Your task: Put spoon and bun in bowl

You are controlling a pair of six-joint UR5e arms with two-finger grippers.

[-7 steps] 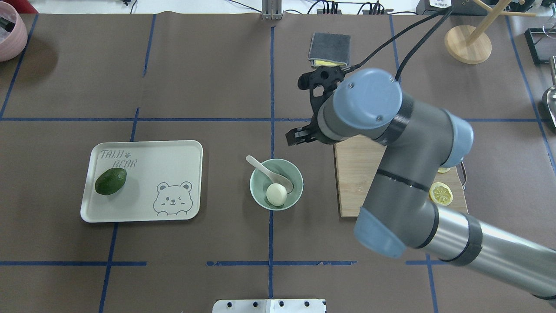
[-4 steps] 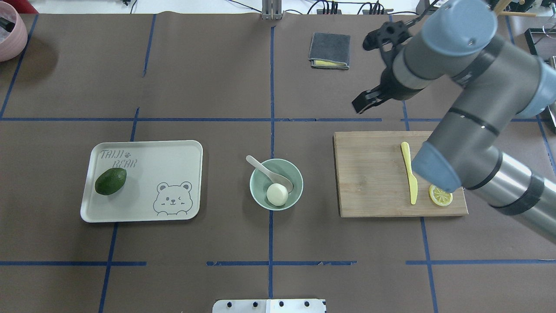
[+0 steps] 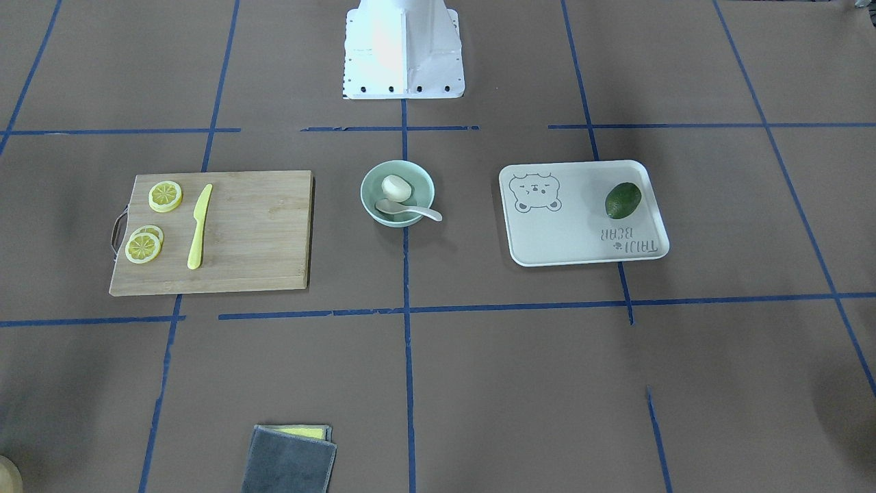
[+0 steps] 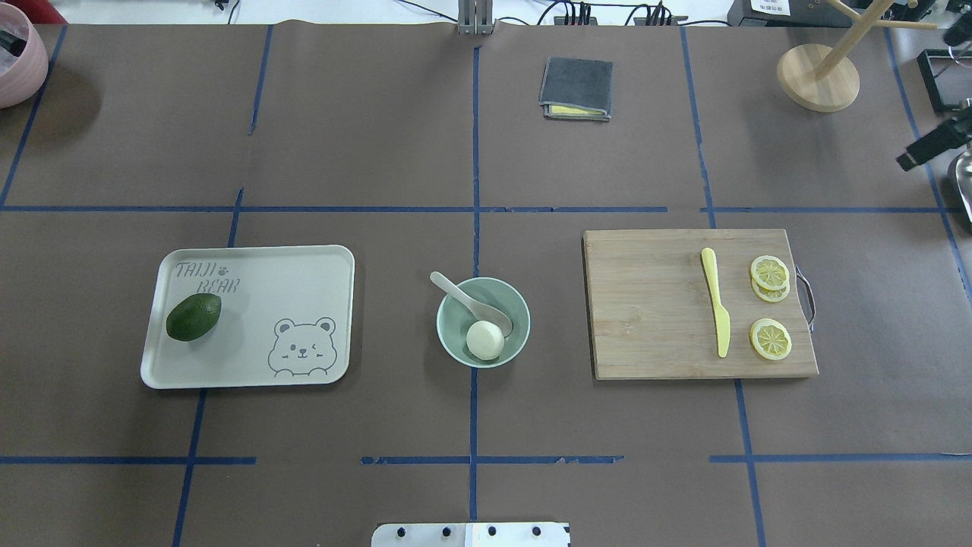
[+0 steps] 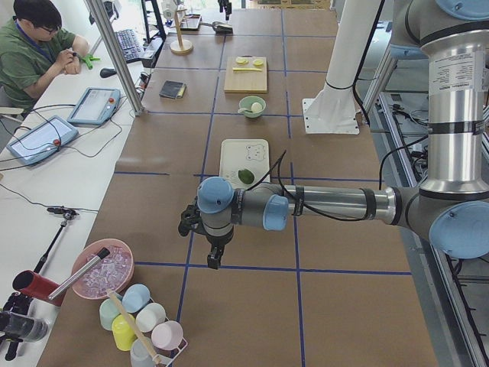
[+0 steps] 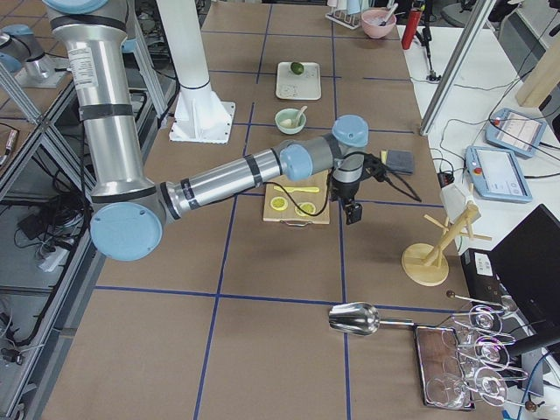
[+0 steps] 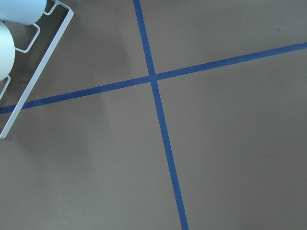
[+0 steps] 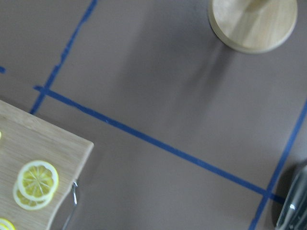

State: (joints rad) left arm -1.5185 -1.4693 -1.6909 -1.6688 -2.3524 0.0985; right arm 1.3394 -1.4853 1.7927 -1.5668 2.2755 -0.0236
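Note:
The mint-green bowl [image 4: 519, 306] [image 3: 369, 183] stands at the table's middle. The white bun [image 4: 484, 339] [image 3: 396, 187] lies inside it. The off-white spoon [image 4: 471, 300] [image 3: 410, 209] has its scoop in the bowl and its handle resting over the rim. My right gripper [image 4: 911, 157] [image 6: 353, 213] is far to the right, past the cutting board, with only part of it at the overhead view's edge; I cannot tell if it is open. My left gripper [image 5: 216, 256] hangs over bare table far off to the left, seen only from the side; I cannot tell its state.
The bear-print tray [image 4: 304, 281] holds an avocado [image 4: 194, 317]. The wooden cutting board [image 4: 645, 304] carries a yellow knife [image 4: 716, 311] and lemon slices [image 4: 770, 339]. A grey cloth [image 4: 576, 87], a wooden stand [image 4: 818, 76] and a metal scoop [image 6: 354, 319] lie farther off.
My right arm has swung from beside the bowl to the right and back, almost out of the overhead view, uncovering the cutting board. The spoon and bun have not moved.

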